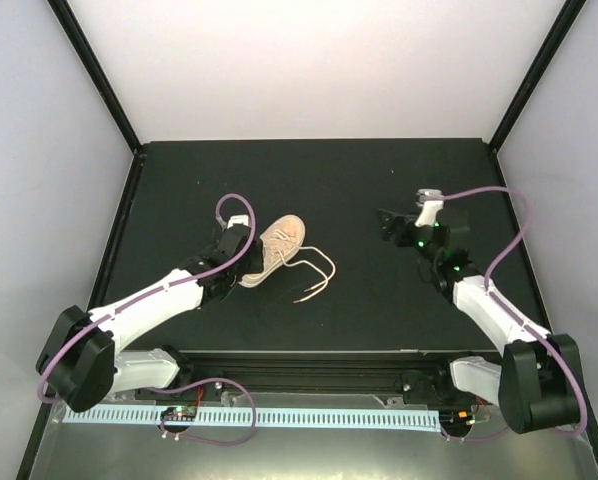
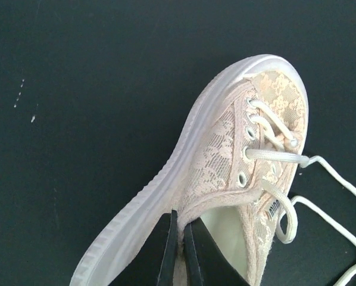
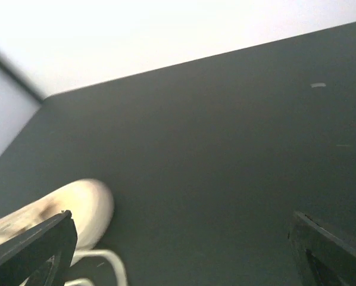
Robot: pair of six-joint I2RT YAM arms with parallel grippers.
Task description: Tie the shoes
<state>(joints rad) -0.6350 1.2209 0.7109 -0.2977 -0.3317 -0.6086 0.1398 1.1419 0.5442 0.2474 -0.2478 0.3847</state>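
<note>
A small beige lace sneaker (image 1: 275, 250) with a pale sole lies on the black table, toe pointing to the far right. Its thin cream laces (image 1: 317, 275) trail loose to the right of it in open loops. My left gripper (image 1: 235, 262) is shut on the sneaker's side wall at the collar; in the left wrist view the black fingers (image 2: 169, 250) pinch the fabric rim of the sneaker (image 2: 225, 155), one outside and one inside the opening. My right gripper (image 1: 389, 227) hovers open and empty well to the right; its view shows the sneaker's blurred toe (image 3: 77, 208) at the lower left.
The black table (image 1: 359, 180) is walled by pale panels with black corner posts. A metal rail with a pale blue strip (image 1: 279, 415) runs along the near edge by the arm bases.
</note>
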